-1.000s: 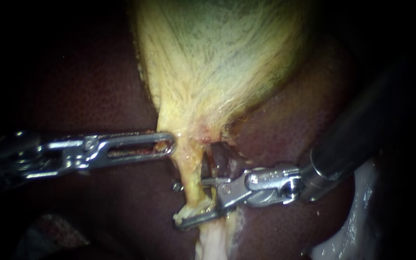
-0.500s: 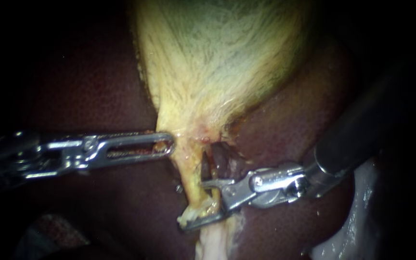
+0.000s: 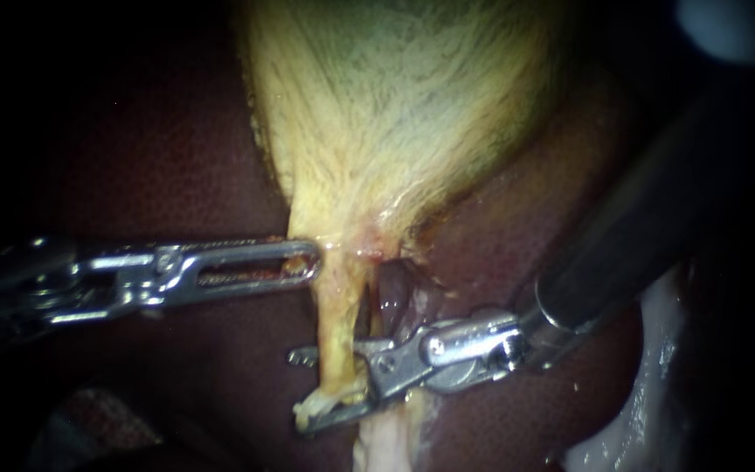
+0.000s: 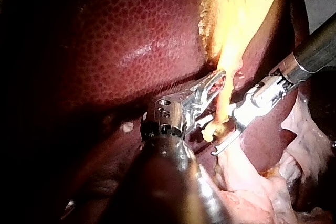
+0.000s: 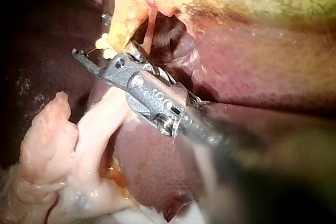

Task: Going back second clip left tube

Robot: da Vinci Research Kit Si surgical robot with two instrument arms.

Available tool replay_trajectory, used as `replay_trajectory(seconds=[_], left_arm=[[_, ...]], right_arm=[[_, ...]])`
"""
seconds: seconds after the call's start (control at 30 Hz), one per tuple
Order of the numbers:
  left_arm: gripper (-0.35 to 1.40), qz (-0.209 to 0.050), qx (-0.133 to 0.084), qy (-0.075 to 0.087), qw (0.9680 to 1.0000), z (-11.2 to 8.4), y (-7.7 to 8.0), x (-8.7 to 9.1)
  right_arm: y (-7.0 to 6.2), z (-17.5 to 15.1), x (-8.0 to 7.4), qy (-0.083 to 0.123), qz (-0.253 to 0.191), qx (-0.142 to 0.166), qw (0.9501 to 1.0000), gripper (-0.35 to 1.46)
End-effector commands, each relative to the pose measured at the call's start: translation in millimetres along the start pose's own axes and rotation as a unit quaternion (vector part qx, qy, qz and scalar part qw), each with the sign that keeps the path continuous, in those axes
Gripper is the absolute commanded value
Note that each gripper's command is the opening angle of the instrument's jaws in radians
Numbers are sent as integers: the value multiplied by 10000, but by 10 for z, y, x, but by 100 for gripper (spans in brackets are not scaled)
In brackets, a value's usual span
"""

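Two claws: right instrument (image 3: 301, 390) gaping astride left tube (image 3: 340, 319), left instrument (image 3: 308, 262) clamped on gallbladder (image 3: 395, 114); shafts cut off.

The dark red-brown liver (image 3: 133, 166), wet and finely mottled, fills the field behind and to both sides. Against it lies the yellow-green gallbladder (image 3: 395, 96), a broad sac streaked with pale fibres that narrows downward to a yellow neck. Just right of that neck a small dark hollow (image 3: 395, 293) opens in the liver's surface. Pale pink-white soft tissue (image 3: 648, 385) lies in folds along the endoscope view's lower right edge. The right wrist view shows such tissue as lumpy, glistening lobes resting against the liver. A blurred pale blue-grey patch (image 3: 723, 26) sits in the upper right corner; what it is cannot be told.
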Motion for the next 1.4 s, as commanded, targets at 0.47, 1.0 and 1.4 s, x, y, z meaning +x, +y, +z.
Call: replay_trajectory(seconds=[0.47, 1.0, 1.4], left_arm=[[-35, 4, 7, 6, 10000, -3, 3, 0], [-35, 6, 11, 9, 10000, -5, 4, 1], [-35, 7, 13, 10, 10000, -4, 6, 0]], right_arm=[[9, -34, -15, -39, -640, 102, 9979, 60], [8, -135, -6, -70, -342, -608, 9975, 60], [3, -216, 23, -79, -569, -660, 9962, 60]])
